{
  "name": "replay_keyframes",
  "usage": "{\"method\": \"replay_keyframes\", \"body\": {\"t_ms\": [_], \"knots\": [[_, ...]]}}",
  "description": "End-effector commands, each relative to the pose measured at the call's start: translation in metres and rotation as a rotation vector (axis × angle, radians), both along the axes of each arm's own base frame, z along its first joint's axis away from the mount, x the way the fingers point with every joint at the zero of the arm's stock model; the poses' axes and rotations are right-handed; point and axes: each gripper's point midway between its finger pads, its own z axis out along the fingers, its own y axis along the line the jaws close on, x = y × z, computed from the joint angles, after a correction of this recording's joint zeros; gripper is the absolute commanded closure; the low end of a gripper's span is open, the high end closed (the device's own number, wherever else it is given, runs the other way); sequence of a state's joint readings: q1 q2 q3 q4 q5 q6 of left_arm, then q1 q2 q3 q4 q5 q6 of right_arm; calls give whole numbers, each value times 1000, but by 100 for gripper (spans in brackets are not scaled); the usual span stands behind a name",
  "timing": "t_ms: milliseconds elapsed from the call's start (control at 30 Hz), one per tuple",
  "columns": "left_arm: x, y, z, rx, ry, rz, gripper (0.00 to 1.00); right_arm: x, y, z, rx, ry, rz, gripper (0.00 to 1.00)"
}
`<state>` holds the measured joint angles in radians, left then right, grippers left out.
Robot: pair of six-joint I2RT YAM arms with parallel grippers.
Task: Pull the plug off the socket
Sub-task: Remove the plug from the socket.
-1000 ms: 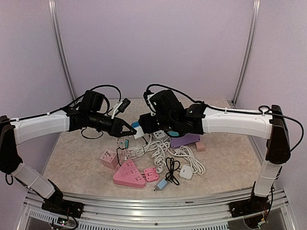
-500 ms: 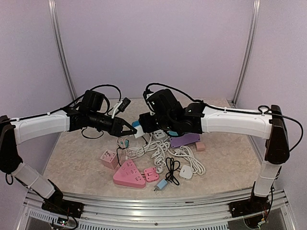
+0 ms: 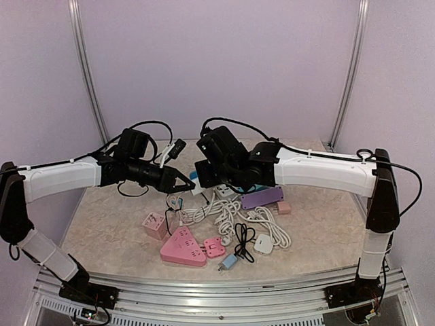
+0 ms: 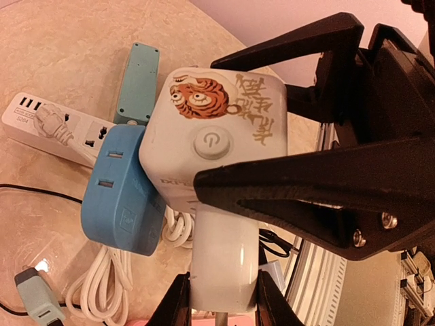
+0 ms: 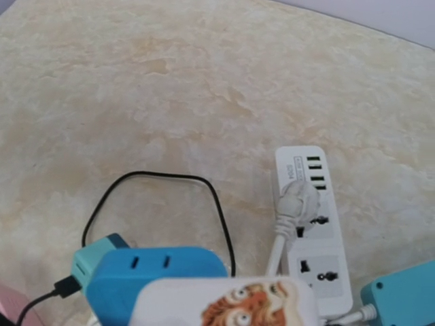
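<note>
A white cube socket [image 4: 217, 129] with a tiger picture and a round button hangs above the table. A blue adapter [image 4: 122, 197] is stuck on its side. A white plug [image 4: 224, 258] sits against its lower face; the joint is partly hidden. My left gripper [image 4: 221, 288] is shut on the plug's sides. My right gripper's black fingers [image 4: 306, 190] clamp the cube from the right. In the top view the left gripper [image 3: 185, 182] and the right gripper [image 3: 202, 178] meet at the cube [image 3: 196, 189]. The right wrist view shows the cube [image 5: 231, 305] and the adapter [image 5: 156, 278] at the bottom edge.
On the table below lie a white power strip [image 5: 312, 231] with a white plug in it, a teal strip [image 4: 139, 81], a purple strip [image 3: 262, 198], a pink triangular socket [image 3: 182, 248], a pink cube [image 3: 154, 225], coiled white cables [image 3: 224, 214] and a black cable [image 5: 217, 204].
My right arm's wrist has shifted a little to the left and up with the cube in its grip. The left gripper has stayed almost in place on the plug.
</note>
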<state>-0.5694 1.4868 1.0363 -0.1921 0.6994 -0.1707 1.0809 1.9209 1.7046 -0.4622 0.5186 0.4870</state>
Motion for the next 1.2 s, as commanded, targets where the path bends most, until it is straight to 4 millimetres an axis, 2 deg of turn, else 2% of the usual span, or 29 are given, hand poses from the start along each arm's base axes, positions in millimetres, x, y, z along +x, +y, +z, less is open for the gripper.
{"method": "replay_keyframes", "body": {"t_ms": [0, 233, 400, 533, 800, 1167], "knots": [[-4, -5, 18, -51, -28, -40, 100, 12, -30, -20, -163, -14, -96, 100], [0, 1, 23, -74, -22, -41, 100, 5, -21, -6, -28, -4, 7, 100], [0, 6, 28, -97, -10, -60, 100, -10, -9, 3, 110, -1, 177, 100], [1, 7, 28, -92, -11, -66, 100, -17, -8, 7, 133, -5, 222, 100], [2, 7, 27, -87, -11, -57, 100, -9, -18, 1, 94, -5, 153, 100], [7, 11, 25, -31, -75, 16, 100, 11, -54, -15, -87, -7, -73, 100]]}}
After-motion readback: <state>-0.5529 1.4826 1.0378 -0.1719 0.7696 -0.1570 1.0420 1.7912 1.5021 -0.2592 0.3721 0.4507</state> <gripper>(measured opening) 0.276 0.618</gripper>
